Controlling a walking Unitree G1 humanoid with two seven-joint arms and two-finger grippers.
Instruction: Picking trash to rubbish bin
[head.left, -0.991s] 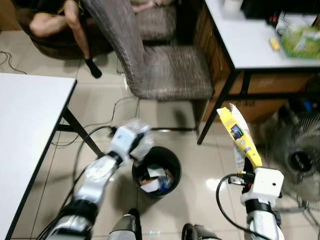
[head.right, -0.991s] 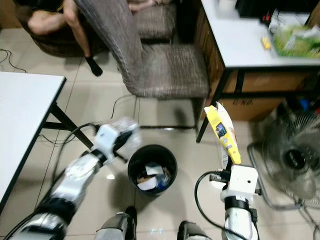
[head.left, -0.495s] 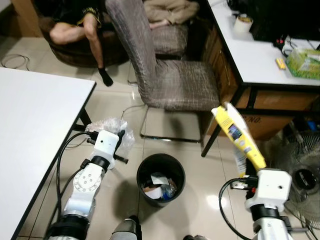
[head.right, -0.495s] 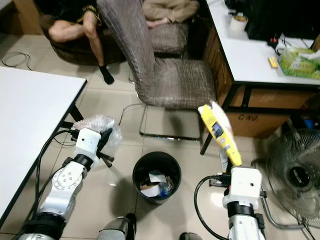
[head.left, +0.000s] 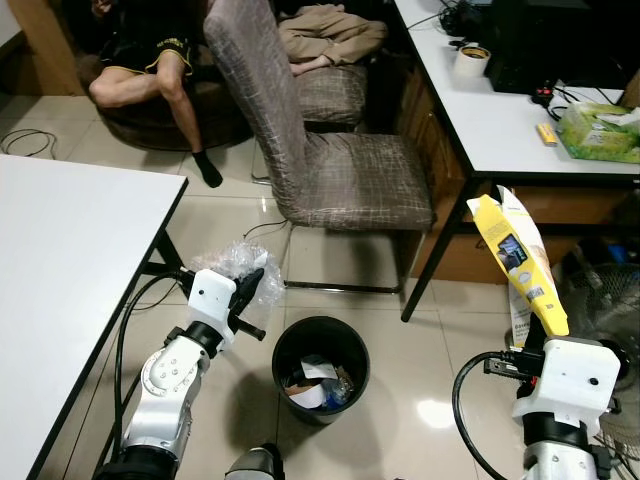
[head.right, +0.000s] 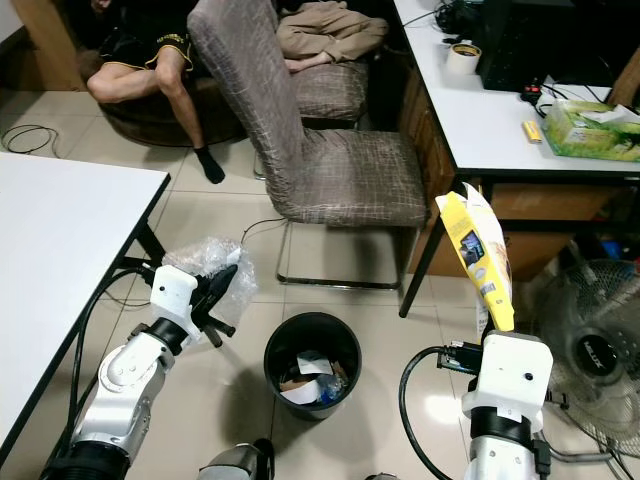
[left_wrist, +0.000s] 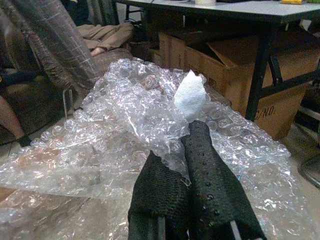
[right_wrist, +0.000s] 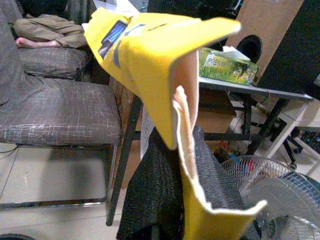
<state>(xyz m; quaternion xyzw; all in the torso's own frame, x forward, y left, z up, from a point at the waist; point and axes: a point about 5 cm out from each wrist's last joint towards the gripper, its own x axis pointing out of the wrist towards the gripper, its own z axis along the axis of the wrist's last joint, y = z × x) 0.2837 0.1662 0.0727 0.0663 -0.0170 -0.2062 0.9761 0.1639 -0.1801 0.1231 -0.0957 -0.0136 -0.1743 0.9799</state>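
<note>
- The right gripper is seen nearest, low on the right, its black fingers clamped on a torn yellow package that is held upright, standing above the white wrist housing.
- The left gripper is raised on the left side, its two fingers pressed together on a crumpled sheet of clear bubble wrap; a small white scrap is lodged in the wrap just past the fingertips.
- A black rubbish bin is set on the tiled floor between the two arms, slightly nearer the left one; paper and other waste are seen inside it. The bubble wrap is held beside and above the bin's rim, not over its opening, and the yellow package is held well apart from it to the right.
- A white table is placed on the left, and a fan at the right edge.
- Beyond the bin a grey fabric chair is drawn up beside a white desk, on which a green tissue box and a tape roll are laid.
- Farthest back, a person's legs are seen on a low seat.
</note>
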